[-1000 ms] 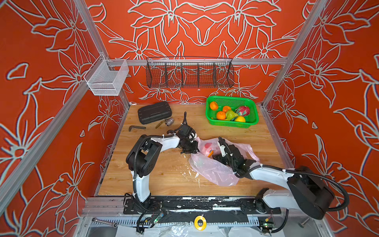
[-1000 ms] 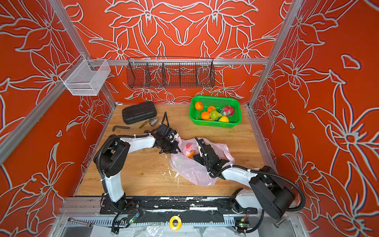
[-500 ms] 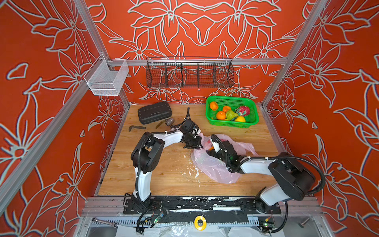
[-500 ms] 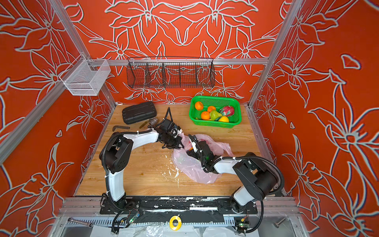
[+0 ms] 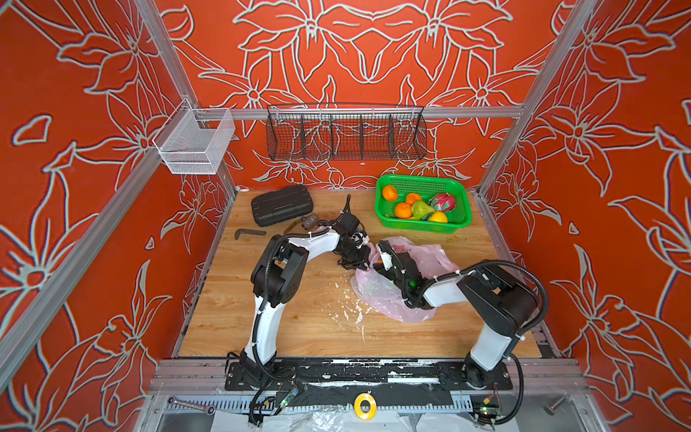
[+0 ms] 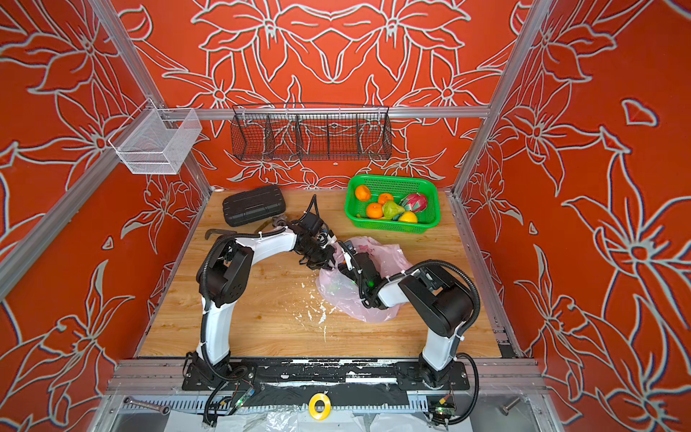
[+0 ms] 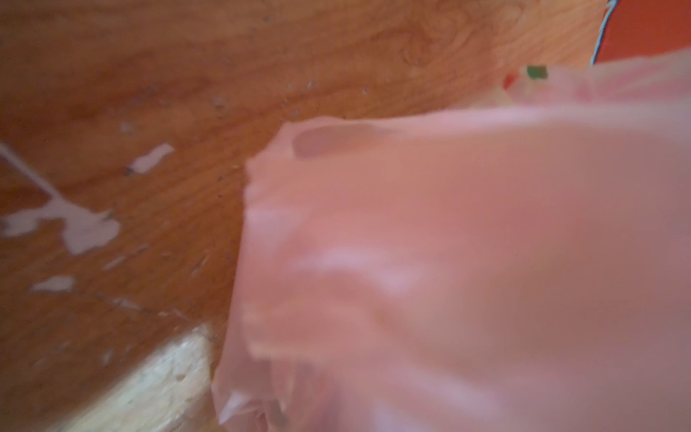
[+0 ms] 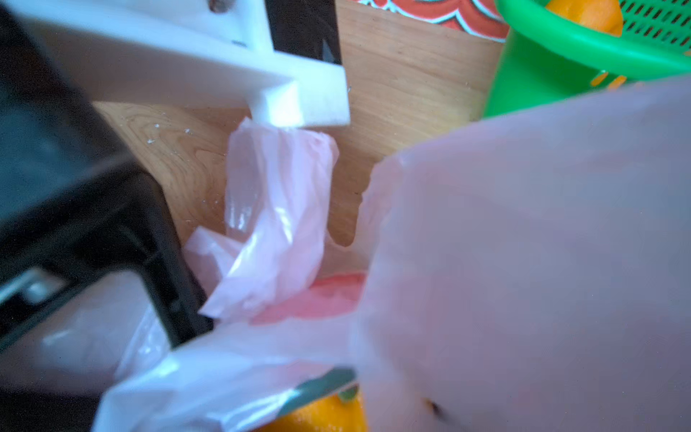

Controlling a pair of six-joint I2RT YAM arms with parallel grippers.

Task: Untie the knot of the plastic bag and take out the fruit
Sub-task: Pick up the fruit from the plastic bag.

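The pink plastic bag lies crumpled mid-table in both top views. My left gripper is shut on a twisted handle strip of it, its white fingertips pinching the strip's end. My right gripper reaches into the bag's mouth beside the left one. Loose plastic covers its fingers, and an orange sits right at its jaws. The knot is out of view. More fruit lies in the green basket: oranges, a pear, a dragon fruit and a lemon.
A black case and a hex key lie at the back left. A black wire rack and a white mesh bin hang on the frame. White flakes dot the wood in front of the bag.
My right gripper has pushed back and left, deeper into the bag's mouth, and its arm has folded in. The left gripper has shifted slightly right, still pinching the handle; the bag has bunched up.
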